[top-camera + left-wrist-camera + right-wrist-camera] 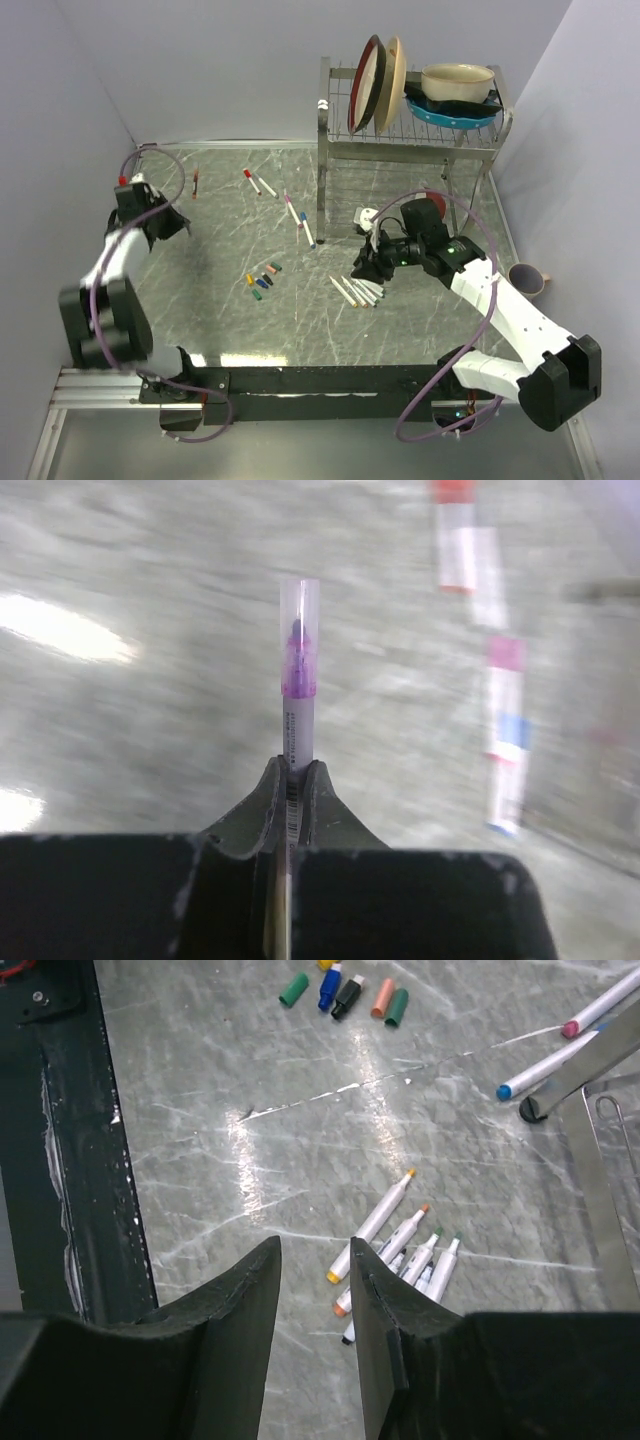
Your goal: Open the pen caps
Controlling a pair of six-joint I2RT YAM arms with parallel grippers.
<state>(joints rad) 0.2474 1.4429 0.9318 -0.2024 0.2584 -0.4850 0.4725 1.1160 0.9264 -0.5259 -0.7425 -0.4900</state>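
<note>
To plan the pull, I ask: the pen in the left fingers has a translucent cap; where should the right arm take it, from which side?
Probably the translucent cap at its straight middle, pinched across, coming from the free end: the left fingers clamp the pen below it, and the cap juts clear.

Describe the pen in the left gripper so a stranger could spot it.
Above the grey marbled table, look far left, opposite the dish rack. The left gripper clamps one white pen; unlike the loose pens, its see-through cap shows a purple tip.
</note>
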